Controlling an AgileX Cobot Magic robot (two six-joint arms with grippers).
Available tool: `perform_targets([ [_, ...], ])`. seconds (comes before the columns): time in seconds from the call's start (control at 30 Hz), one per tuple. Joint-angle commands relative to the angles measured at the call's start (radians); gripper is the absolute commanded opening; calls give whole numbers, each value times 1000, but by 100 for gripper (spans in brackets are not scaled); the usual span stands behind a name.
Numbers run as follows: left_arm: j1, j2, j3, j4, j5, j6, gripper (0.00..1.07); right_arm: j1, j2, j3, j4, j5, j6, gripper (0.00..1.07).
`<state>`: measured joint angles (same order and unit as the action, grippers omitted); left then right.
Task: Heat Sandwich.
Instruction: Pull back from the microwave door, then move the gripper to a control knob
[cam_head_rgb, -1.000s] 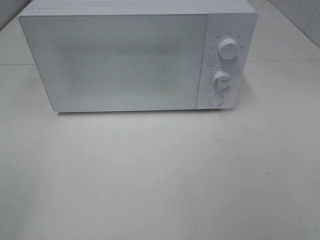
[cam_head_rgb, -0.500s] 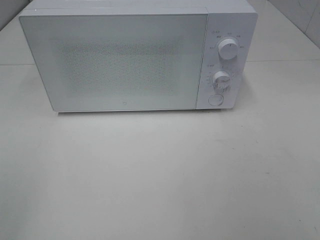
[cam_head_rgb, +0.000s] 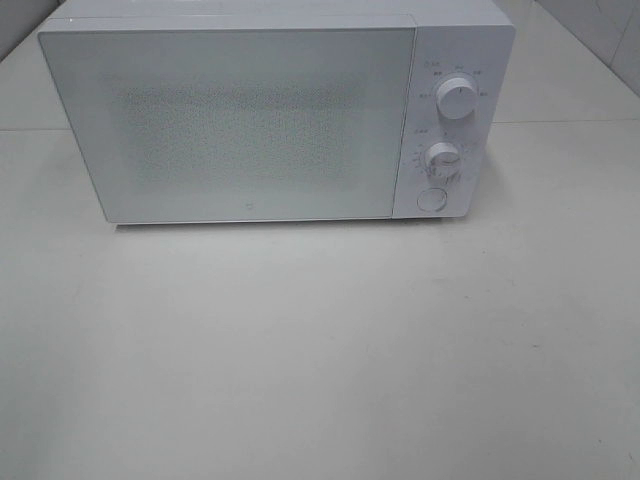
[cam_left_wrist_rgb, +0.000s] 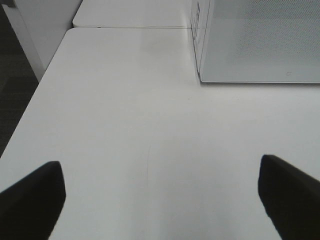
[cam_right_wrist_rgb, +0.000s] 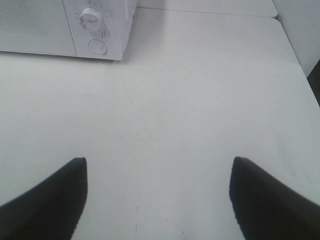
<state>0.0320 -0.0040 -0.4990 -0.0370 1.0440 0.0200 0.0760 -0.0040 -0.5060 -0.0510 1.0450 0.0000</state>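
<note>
- No sandwich to be seen in any view: not on the tabletop (cam_head_rgb: 320, 350), not in a gripper.
- Could be inside the microwave (cam_head_rgb: 270, 115), behind the shut door (cam_head_rgb: 240, 125). Cannot tell through that dotted white front.
- So no way to say which way its long side points.
- Spread wide and holding nothing: the left gripper (cam_left_wrist_rgb: 160, 167), with only bare tabletop between its two dark fingers (cam_left_wrist_rgb: 35, 195).
- Same for the right gripper (cam_right_wrist_rgb: 159, 162): spread apart, nothing held, nothing touched.
- Ahead of the left gripper, over toward the right gripper's side: the door end of the microwave, well apart.
- Ahead of the right gripper, over toward the left gripper's side: the end with the lower knob (cam_right_wrist_rgb: 90, 16) and the round button (cam_right_wrist_rgb: 97, 46) just under it, also well apart.
- Neither gripper to be found in the high view, so both well back from the microwave.
- Probably the very start or the very end of the job. Hard to tell which with the door shut.
- Nearer to the knobs and the button: the right gripper, so likely the better one for pressing or turning.
- Nearer to the plain edge of the door: the left gripper, so likely the better one for work on that side.
- Either way, a good reach forward needed before touching anything.
</note>
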Motion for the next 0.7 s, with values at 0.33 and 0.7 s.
perform_targets([
  [0.33, 5, -27, 4, -1, -9, 0, 98, -6, 127, -54, 37, -123, 10, 76],
  [0.7, 5, -27, 4, -1, -9, 0, 98, -6, 309, -54, 37, -300, 10, 76],
])
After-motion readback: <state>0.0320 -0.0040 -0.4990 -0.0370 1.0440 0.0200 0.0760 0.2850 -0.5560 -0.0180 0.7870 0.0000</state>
